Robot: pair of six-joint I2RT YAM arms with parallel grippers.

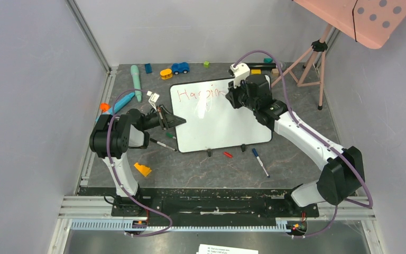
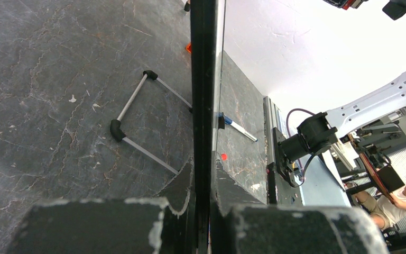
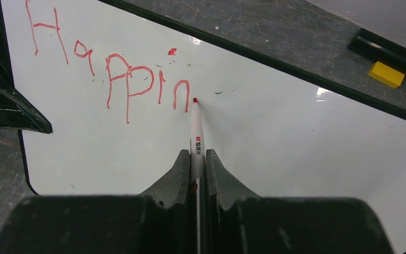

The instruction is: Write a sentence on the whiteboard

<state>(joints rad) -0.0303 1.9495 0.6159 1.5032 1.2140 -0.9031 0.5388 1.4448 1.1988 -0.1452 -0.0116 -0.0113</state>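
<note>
At the left edge of the whiteboard (image 1: 222,119) the left gripper (image 2: 203,169) pinches the rim; the right gripper (image 3: 195,154) pinches a marker (image 3: 196,127), tip touching beside the sentence (image 3: 111,74), "Happin"

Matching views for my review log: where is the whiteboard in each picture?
Top external: whiteboard centre table, between the arms.
Left wrist: whiteboard edge-on, running down the centre.
Right wrist: whiteboard fills most of frame, red writing upper left.
Shared landmark: left gripper clamping its left edge.

Glossy black-rimmed whiteboard (image 1: 222,127), red sentence (image 3: 129,69) at upper left (reads "Happin")
</note>
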